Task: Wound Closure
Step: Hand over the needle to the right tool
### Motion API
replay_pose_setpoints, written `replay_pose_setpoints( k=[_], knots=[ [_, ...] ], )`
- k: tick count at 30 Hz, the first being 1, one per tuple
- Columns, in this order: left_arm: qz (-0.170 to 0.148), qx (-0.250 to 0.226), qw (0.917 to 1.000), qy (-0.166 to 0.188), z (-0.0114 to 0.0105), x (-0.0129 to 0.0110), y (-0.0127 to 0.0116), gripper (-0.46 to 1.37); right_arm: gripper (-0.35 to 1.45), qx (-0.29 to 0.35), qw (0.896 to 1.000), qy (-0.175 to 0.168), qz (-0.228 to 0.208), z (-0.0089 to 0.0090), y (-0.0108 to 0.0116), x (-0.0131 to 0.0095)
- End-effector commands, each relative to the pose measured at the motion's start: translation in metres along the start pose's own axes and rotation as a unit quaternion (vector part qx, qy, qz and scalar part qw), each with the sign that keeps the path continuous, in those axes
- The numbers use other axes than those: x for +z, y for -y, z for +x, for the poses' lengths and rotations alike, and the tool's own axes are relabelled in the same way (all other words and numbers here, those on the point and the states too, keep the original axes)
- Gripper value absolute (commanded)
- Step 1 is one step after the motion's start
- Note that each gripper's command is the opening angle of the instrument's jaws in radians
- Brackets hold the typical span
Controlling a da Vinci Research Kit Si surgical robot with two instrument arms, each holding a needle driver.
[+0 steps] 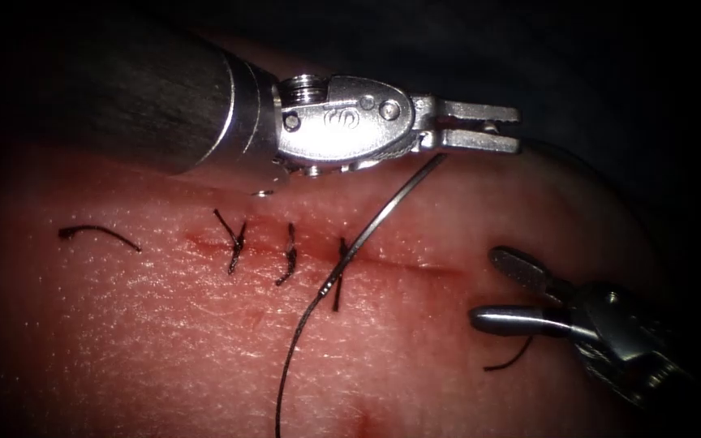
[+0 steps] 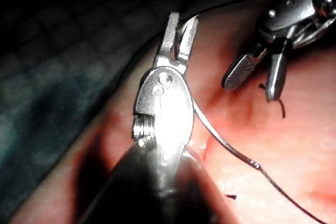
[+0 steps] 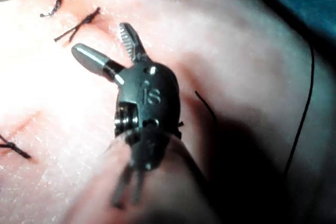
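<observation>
Nearest, the thread [image 1: 290,369] runs up from the near edge of the tissue [image 1: 164,341] to the needle's tail.

Near right: the right tool [image 1: 503,290] hovers over the tissue just near of the cut's right end. Jaws spread wide, holding nothing. A short cut end of thread [image 1: 509,358] lies on the tissue just below it. The right wrist view shows the same tool [image 3: 105,43] with jaws apart and nothing between them.

Middle: the cut [image 1: 415,266] runs left to right across the tissue, with red fluid [image 1: 204,241] along its left part. Three dark stitches [image 1: 235,242] cross it. Well left of them a loose thread piece [image 1: 99,235] lies alone.

The needle [image 1: 383,212] lies over the cut at the third stitch, its tail on the near side where thread joins, its curve rising to the far right. Cannot tell whether it enters the tissue; it seems to lie on top.

Far: the left tool [image 1: 480,127] reaches in from the far left, above the far side of the cut. Jaws slightly apart, holding the needle; the needle's far end sits between them. In the left wrist view, the left tool [image 2: 181,38] shows a narrow gap between its jaws, with the needle [image 2: 220,140] held in it.
</observation>
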Motion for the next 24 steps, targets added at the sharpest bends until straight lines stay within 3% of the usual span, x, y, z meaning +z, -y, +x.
replay_pose_setpoints(
  k=[1, 12, 24],
  knots=[
    [-0.017, -0.007, 0.9998, -0.012, 0.0001, 0.0001, -0.0004, -0.35, 1.03, -0.003, 1.000, -0.011, 0.016, 0.0000, 0.0003, 0.0004],
    [-0.062, -0.023, 0.9951, -0.074, 0.0013, 0.0008, -0.0016, -0.35, 1.10, -0.001, 0.996, -0.049, 0.075, 0.0020, 0.0021, 0.0035],
    [-0.078, -0.027, 0.9929, -0.085, 0.0017, 0.0010, -0.0024, -0.35, 1.06, 0.006, 0.989, -0.098, 0.109, 0.0043, 0.0026, 0.0040]
  ],
)
